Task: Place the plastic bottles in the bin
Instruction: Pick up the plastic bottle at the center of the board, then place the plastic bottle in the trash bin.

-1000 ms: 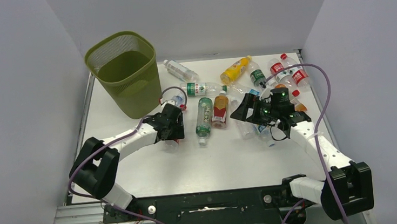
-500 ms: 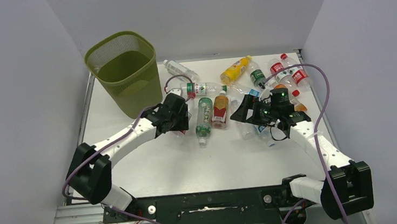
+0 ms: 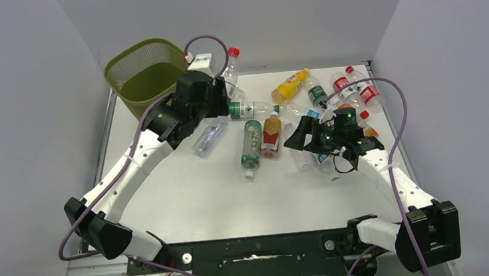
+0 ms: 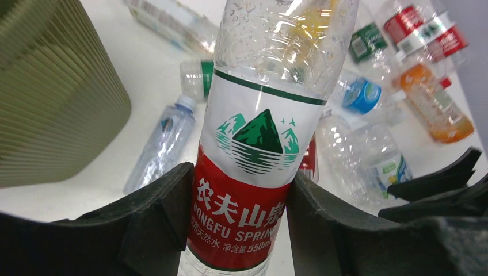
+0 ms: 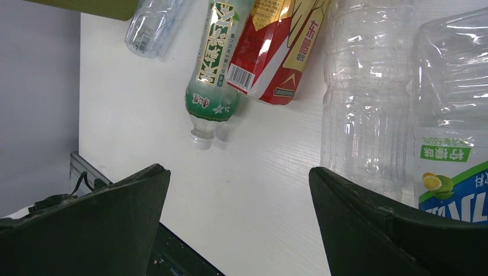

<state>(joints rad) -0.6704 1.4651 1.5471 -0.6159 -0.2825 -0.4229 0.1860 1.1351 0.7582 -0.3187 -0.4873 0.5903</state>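
Observation:
My left gripper (image 3: 219, 87) is shut on a clear plastic bottle (image 3: 230, 70) with a red cap and a red-and-white label. It holds the bottle raised, just right of the olive mesh bin (image 3: 129, 60). In the left wrist view the bottle (image 4: 259, 144) fills the gap in the left gripper (image 4: 239, 224), with the bin (image 4: 52, 98) at the left. My right gripper (image 3: 300, 137) hangs open and empty over the table. In the right wrist view the right gripper (image 5: 239, 190) has a clear bottle (image 5: 359, 103) by its right finger.
More bottles lie across the table: a blue-capped one (image 3: 207, 136), a green-labelled one (image 3: 251, 144), a red-labelled one (image 3: 271, 134), an orange one (image 3: 289, 86) and two red-labelled ones (image 3: 354, 88) at the back right. Grey walls stand on both sides.
The left gripper closed on the red-labelled bottle and lifted it up and back, from the table's middle to beside the bin. The right arm stayed still.

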